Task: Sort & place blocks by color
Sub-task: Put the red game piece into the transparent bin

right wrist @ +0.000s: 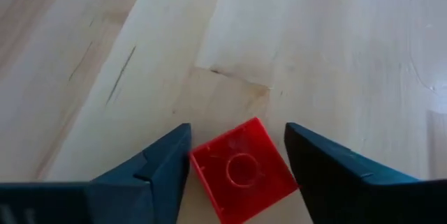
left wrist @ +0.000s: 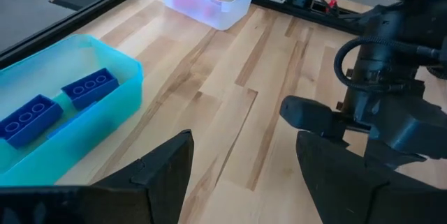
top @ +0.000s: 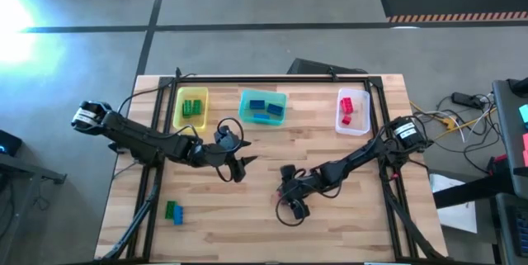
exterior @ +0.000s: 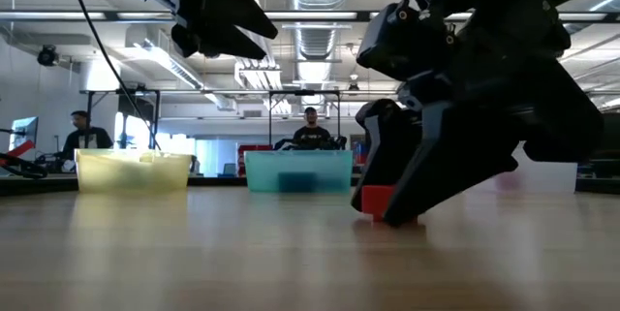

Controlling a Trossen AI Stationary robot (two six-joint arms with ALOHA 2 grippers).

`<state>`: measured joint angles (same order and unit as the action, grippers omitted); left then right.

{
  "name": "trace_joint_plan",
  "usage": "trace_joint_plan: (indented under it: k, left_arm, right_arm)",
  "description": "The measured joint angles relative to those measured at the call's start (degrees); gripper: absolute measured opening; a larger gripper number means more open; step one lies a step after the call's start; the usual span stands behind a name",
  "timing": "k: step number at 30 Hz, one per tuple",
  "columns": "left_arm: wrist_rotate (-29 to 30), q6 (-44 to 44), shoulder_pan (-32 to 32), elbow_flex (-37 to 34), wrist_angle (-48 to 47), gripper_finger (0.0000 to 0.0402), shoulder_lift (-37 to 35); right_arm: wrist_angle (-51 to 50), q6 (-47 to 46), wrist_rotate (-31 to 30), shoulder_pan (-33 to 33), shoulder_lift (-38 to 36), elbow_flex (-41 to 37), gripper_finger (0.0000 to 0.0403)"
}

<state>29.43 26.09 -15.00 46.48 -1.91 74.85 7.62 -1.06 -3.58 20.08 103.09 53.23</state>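
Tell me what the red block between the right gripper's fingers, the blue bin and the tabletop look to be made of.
Red block: likely hard plastic, smooth, slightly glossy, with a moulded round stud. Blue bin: translucent plastic; light glows through its walls. Tabletop: pale wood in glued strips, with visible grain and seams, satin finish. The right gripper straddles the block, open.

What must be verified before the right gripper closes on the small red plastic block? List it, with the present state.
1. Right gripper open: ok.
2. Small red plastic block between its fingers: ok.
3. Block resting on the wooden table: ok.
4. Fingers touching the block: cannot tell.
5. Clear rectangular bin already holding red blocks, free to receive: ok.
6. Left gripper open, hanging apart near the teal bin: ok.
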Motion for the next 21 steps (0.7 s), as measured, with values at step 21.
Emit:
trace_joint_plan:
  k: [21]
  left_arm:
    - [0.00,0.12,-0.02,-0.02,0.49,0.0238,0.00]
  right_arm:
    - [-12.69,-1.14,-10.53,-2.13,-7.06,5.08,0.0134]
